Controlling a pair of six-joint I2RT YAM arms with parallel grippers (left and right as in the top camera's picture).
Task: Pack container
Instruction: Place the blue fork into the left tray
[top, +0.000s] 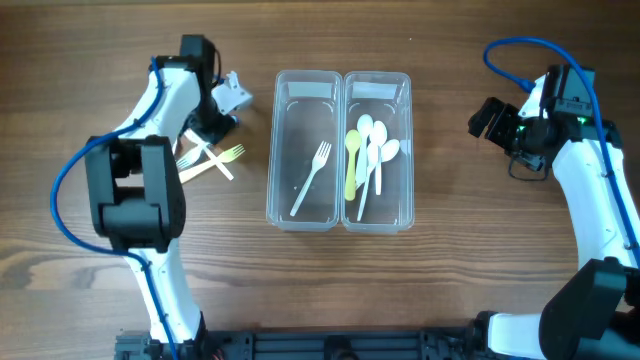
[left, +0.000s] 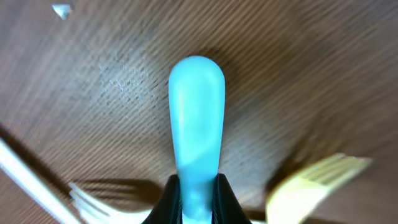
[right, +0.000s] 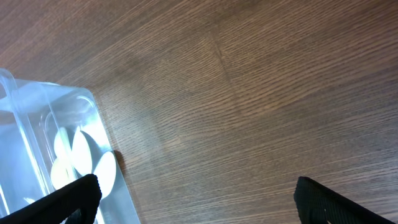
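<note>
Two clear containers stand side by side mid-table. The left one (top: 303, 95) holds a white fork (top: 311, 179). The right one (top: 378, 90) holds several white spoons and a yellow one (top: 368, 152); its corner shows in the right wrist view (right: 93, 109). My left gripper (top: 215, 122) is shut on a blue utensil (left: 196, 124), gripped at one end (left: 198, 200), its rounded handle pointing out just above the wood. Its head is hidden. My right gripper (top: 487, 118) is open and empty right of the containers (right: 196, 199).
A yellow fork (top: 228, 154) and white forks (top: 198, 162) lie on the table beside my left gripper. In the left wrist view the yellow fork (left: 314, 180) is at the right and a white fork (left: 87, 198) at the left.
</note>
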